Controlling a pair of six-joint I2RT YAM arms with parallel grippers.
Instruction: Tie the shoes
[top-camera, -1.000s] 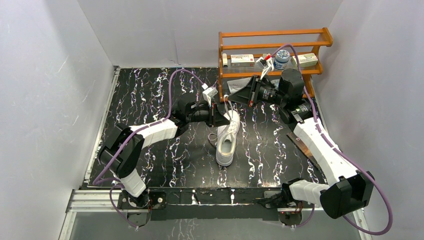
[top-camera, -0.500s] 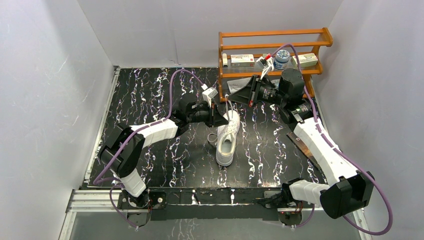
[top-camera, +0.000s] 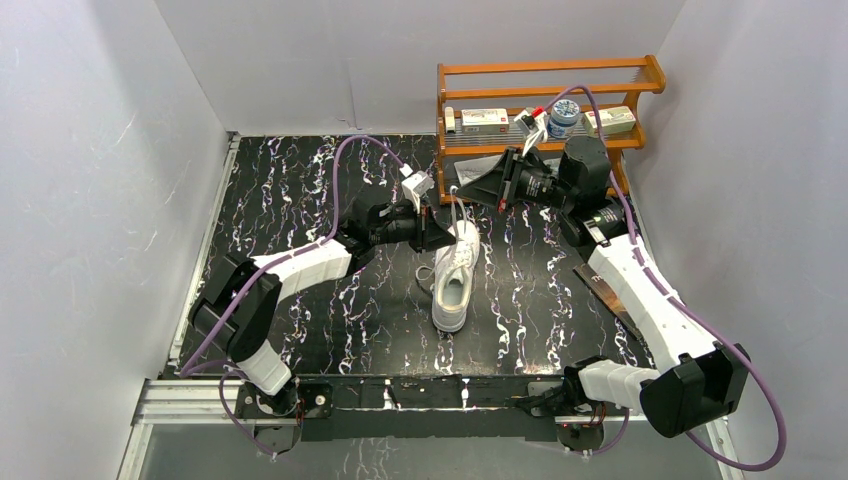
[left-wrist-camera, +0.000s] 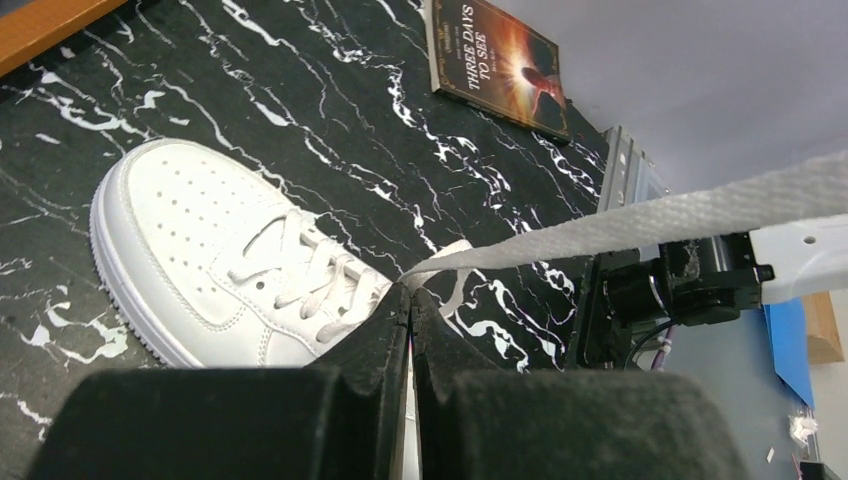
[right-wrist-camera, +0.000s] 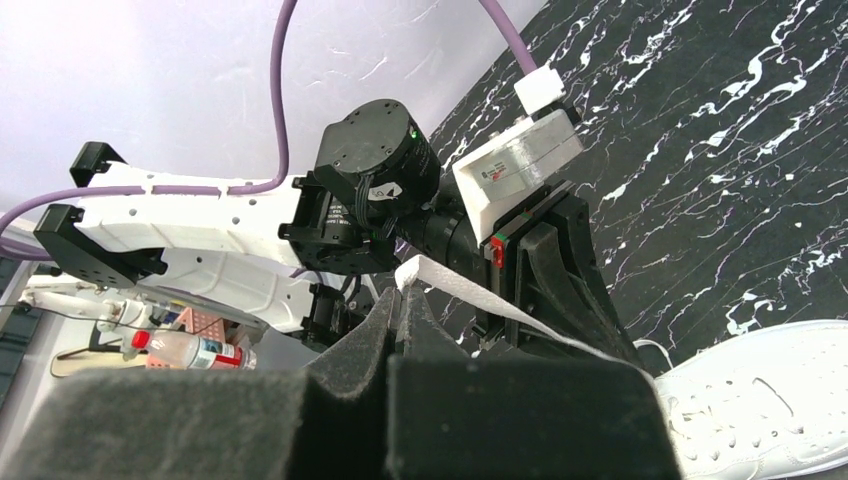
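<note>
The white sneaker (top-camera: 453, 280) lies on the black marbled table, its toe toward the far edge; it also shows in the left wrist view (left-wrist-camera: 220, 265) and the right wrist view (right-wrist-camera: 770, 405). My left gripper (top-camera: 446, 232) is at the shoe's far end, shut on a white lace (left-wrist-camera: 440, 265) at its fingertips. That flat lace (left-wrist-camera: 680, 210) runs taut up to the right. My right gripper (top-camera: 463, 189) hovers just beyond the shoe, shut on the lace end (right-wrist-camera: 410, 270). The lace (right-wrist-camera: 530, 315) slants down from it to the shoe.
A wooden rack (top-camera: 548, 72) stands at the back right with small boxes and a bottle (top-camera: 563, 116). A paperback book (left-wrist-camera: 497, 65) lies on the table to the right, partly under my right arm (top-camera: 598, 287). White walls close in on three sides.
My left arm has shifted slightly left and away, its gripper still pinching the lace at the shoe. My right gripper has barely moved.
</note>
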